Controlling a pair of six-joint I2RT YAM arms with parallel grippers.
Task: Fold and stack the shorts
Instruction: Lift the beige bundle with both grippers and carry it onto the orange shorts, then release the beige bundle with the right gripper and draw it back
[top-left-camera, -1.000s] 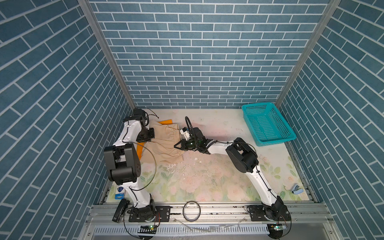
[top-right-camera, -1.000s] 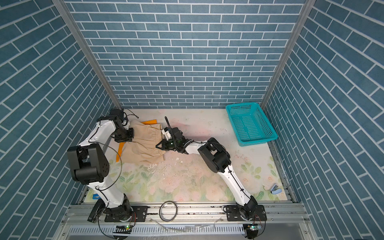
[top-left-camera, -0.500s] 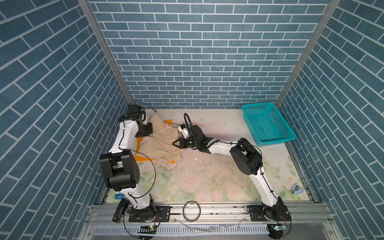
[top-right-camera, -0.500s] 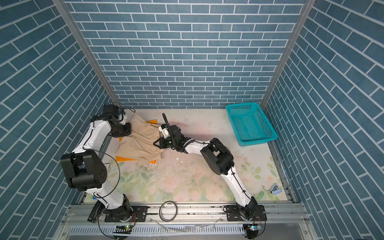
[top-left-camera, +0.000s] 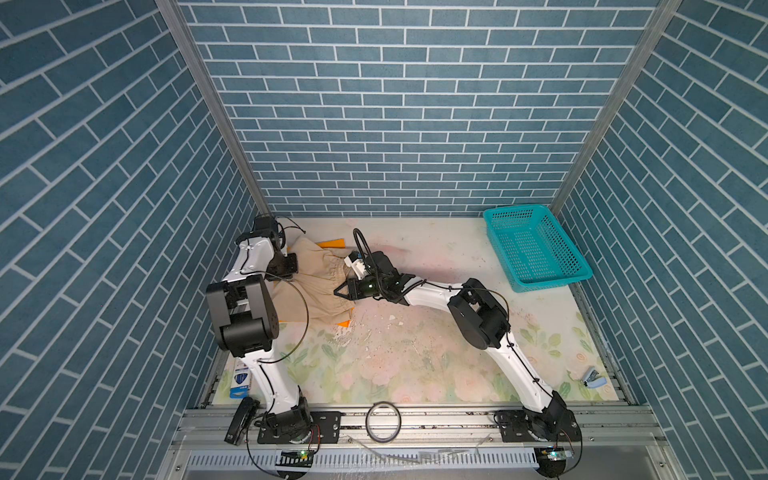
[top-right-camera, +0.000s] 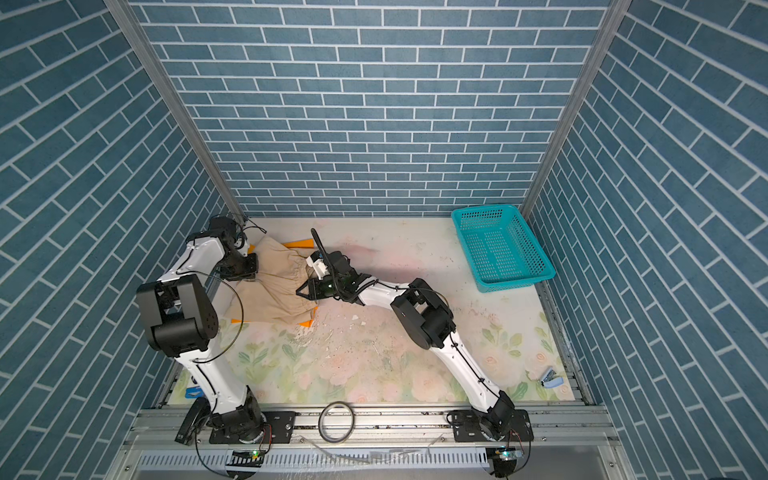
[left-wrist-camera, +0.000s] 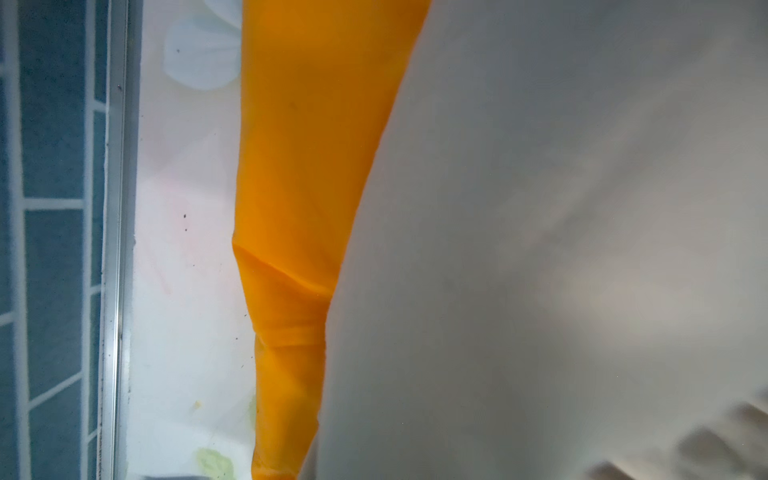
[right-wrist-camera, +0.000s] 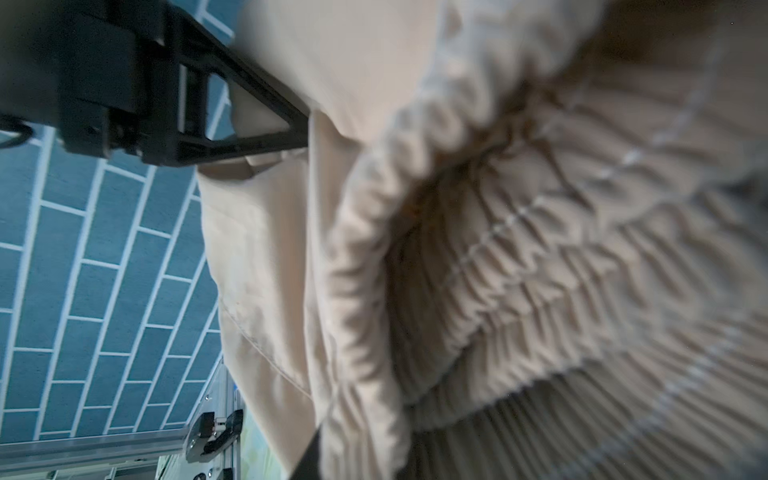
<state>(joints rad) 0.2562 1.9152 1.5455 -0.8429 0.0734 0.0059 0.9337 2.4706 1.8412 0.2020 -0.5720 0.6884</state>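
Looking at beige shorts (top-left-camera: 316, 286) (top-right-camera: 272, 291) at the far left of the table (top-left-camera: 415, 357), laid loosely over orange shorts (top-left-camera: 331, 242) (top-right-camera: 302, 242). Seeing orange only as slivers in both top views: a strip past the far edge, small corners poking out at the near edge. Beige outline rumpled, not square. Gathered elastic waistband on the side toward the table's middle, ruched tight.

Right wrist view: mostly beige shorts (right-wrist-camera: 519, 257) up close, dense pleats with pale stitch lines along the band.

Left wrist view: flat band of orange shorts (left-wrist-camera: 299, 166) on the table, one crease across, blurred beige shorts (left-wrist-camera: 540, 249) overlapping its edge.

Left gripper (top-left-camera: 291, 265) (top-right-camera: 249, 266) down at the far-left edge of the beige cloth, near the wall. Its jaws stand slightly open, but can't tell whether cloth is pinched; just one black truss finger (right-wrist-camera: 303, 129) against the hem.

Right gripper (top-left-camera: 337, 291) (top-right-camera: 299, 291) with tips right at the waistband. Can't read its gap, nor confirm a grip.

Teal basket (top-left-camera: 548, 283) far right, well apart from both pairs.
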